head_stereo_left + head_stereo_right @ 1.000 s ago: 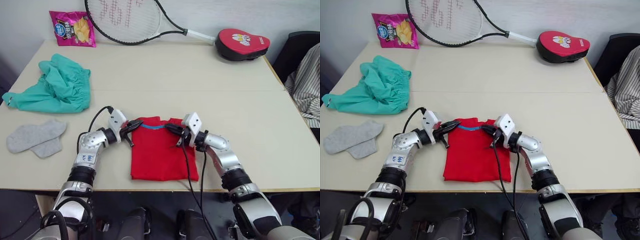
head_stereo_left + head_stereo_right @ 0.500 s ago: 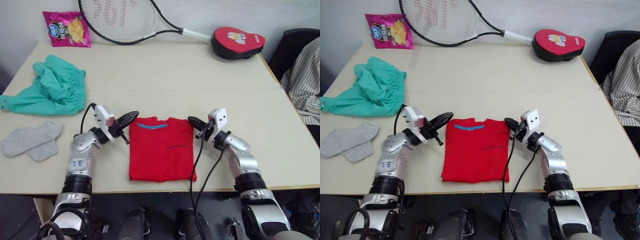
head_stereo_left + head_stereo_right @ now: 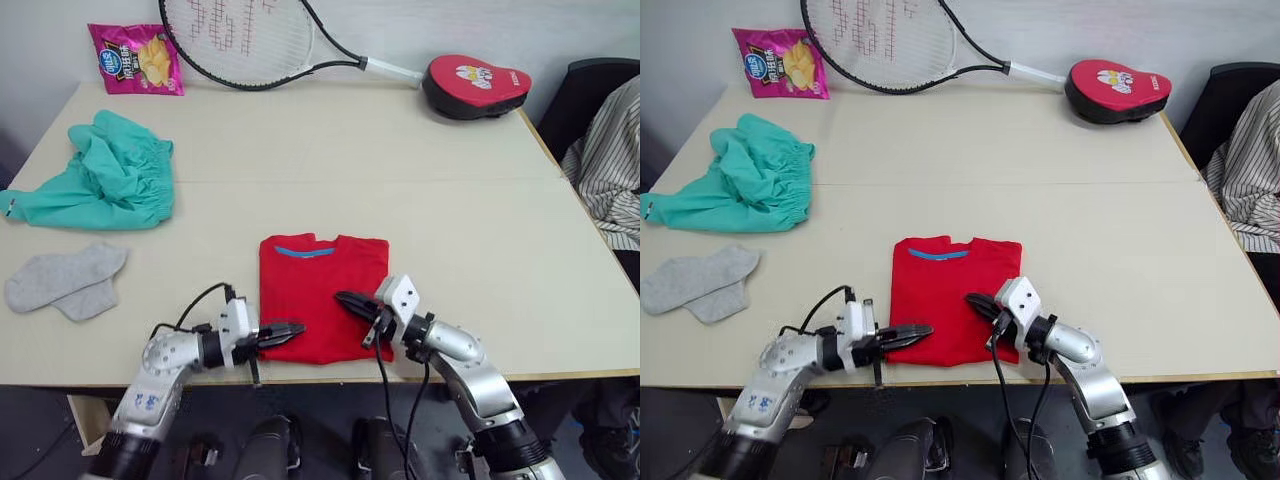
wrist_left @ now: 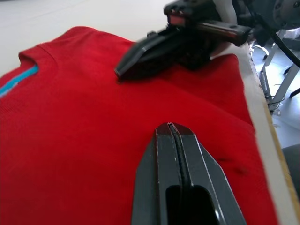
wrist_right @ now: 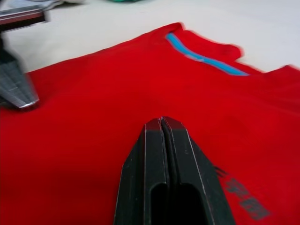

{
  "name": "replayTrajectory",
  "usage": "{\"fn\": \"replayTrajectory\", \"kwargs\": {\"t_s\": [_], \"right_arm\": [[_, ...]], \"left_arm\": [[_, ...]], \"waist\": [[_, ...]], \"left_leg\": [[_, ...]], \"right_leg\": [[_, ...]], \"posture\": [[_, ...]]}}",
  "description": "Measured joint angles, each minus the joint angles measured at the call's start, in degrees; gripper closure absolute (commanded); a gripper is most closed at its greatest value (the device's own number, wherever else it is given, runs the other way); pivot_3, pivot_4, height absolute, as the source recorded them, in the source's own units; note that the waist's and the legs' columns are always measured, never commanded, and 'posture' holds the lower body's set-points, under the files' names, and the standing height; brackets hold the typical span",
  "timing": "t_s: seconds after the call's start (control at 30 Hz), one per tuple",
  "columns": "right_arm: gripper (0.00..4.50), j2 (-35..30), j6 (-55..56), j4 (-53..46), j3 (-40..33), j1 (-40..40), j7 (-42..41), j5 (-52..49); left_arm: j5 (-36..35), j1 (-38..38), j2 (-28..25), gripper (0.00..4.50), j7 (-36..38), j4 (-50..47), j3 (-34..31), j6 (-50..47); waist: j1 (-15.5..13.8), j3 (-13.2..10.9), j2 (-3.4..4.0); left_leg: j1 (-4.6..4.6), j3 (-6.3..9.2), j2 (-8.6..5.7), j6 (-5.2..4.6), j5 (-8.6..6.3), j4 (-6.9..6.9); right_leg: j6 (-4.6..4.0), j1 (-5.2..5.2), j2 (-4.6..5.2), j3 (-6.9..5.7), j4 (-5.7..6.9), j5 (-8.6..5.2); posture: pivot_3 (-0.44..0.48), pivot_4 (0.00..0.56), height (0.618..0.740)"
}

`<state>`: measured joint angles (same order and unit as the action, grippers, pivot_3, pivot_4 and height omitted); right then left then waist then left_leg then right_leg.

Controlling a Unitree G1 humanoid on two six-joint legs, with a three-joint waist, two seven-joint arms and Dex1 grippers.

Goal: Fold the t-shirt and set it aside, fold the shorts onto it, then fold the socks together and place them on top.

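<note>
While the table held the teal shorts and grey socks off to my left, the red t-shirt lay flat at the near edge. My left gripper and right gripper, both pinched empty, sat over its lower left part and the middle of its right half. I judged each should catch a hem corner evenly, then fold toward the collar.

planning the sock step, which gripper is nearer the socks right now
Left. The left gripper sits at the t-shirt's near-left corner, socks farther left; the right gripper is over its right half.
</note>
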<state>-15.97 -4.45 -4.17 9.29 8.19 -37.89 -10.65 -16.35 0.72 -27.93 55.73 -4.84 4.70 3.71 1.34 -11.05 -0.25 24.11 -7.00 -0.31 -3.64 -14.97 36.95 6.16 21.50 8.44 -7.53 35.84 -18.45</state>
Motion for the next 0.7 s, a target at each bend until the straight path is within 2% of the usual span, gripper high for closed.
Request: {"fn": "replayTrajectory", "kwargs": {"t_s": [0.17, 0.27, 0.3, 0.37, 0.5, 0.57, 0.7], "right_arm": [[4.46, -3.5, 0.4, 0.4, -6.3, -3.0, -0.3, -2.8], [4.46, -5.3, -4.6, -1.1, -11.2, -4.2, -2.8, -10.5], [4.30, -6.2, -6.8, -2.1, -12.8, -4.5, -3.8, -13.5], [3.91, -8.8, -14.7, -4.7, -16.2, -4.6, -5.4, -21.9], [2.46, -17.2, -34.7, -7.2, -20.8, -3.5, -6.8, -37.6], [1.91, -20.9, -45.3, -6.8, -21.0, -1.4, -6.6, -43.8], [0.41, -25.3, -60.5, -2.1, -20.2, 4.8, -6.6, -49.8]], "left_arm": [[0.9, -4.1, -0.9, 4.50, -0.8, -0.9, -1.2, 4.1], [0.2, -4.2, -0.9, 4.50, -0.8, -0.2, -2.0, 4.7], [-0.5, -4.2, -0.9, 4.50, -0.7, 0.3, -2.4, 4.8], [-2.5, -3.9, -0.9, 4.50, -0.4, 0.8, -3.4, 3.5], [-7.6, -3.0, -1.0, 4.50, 0.4, 0.4, -5.6, -0.9], [-9.8, -2.1, -1.0, 4.50, 1.4, -0.8, -5.9, -3.1], [-10.5, 0.1, -1.1, 4.50, 2.7, -1.5, -5.8, -3.9]], "waist": [[-0.3, 0.0, 0.01], [-0.3, 0.0, 0.06], [-0.3, 0.0, 0.09], [-0.2, -0.1, 0.15], [-0.2, -0.1, 0.16], [-0.2, -0.1, 0.17], [-0.3, -0.1, 0.19]], "left_leg": [[-0.02, -0.01, 0.01, 0.00, -0.06, -0.06], [-0.02, -0.01, 0.03, -0.01, -0.07, -0.08], [-0.02, -0.01, 0.04, -0.02, -0.07, -0.08], [-0.01, 0.01, 0.06, -0.07, -0.09, -0.07], [0.00, 0.05, 0.07, -0.17, -0.14, -0.04], [0.01, 0.05, 0.07, -0.19, -0.14, -0.02], [0.05, 0.04, 0.06, -0.22, -0.15, 0.00]], "right_leg": [[-0.02, 0.05, 0.01, 0.08, -0.07, -0.01], [-0.06, 0.06, 0.02, 0.08, -0.06, -0.03], [-0.06, 0.06, 0.02, 0.08, -0.06, -0.03], [-0.07, 0.05, 0.03, 0.08, -0.05, -0.04], [-0.10, 0.03, 0.07, 0.05, -0.11, -0.05], [-0.10, 0.02, 0.08, 0.04, -0.13, -0.05], [-0.10, 0.00, 0.08, -0.01, -0.20, -0.05]], "posture": [[0.000, 0.150, 0.740], [0.000, 0.150, 0.740], [0.000, 0.150, 0.740], [0.000, 0.150, 0.740], [0.000, 0.150, 0.740], [0.000, 0.150, 0.740], [0.000, 0.150, 0.740]]}}
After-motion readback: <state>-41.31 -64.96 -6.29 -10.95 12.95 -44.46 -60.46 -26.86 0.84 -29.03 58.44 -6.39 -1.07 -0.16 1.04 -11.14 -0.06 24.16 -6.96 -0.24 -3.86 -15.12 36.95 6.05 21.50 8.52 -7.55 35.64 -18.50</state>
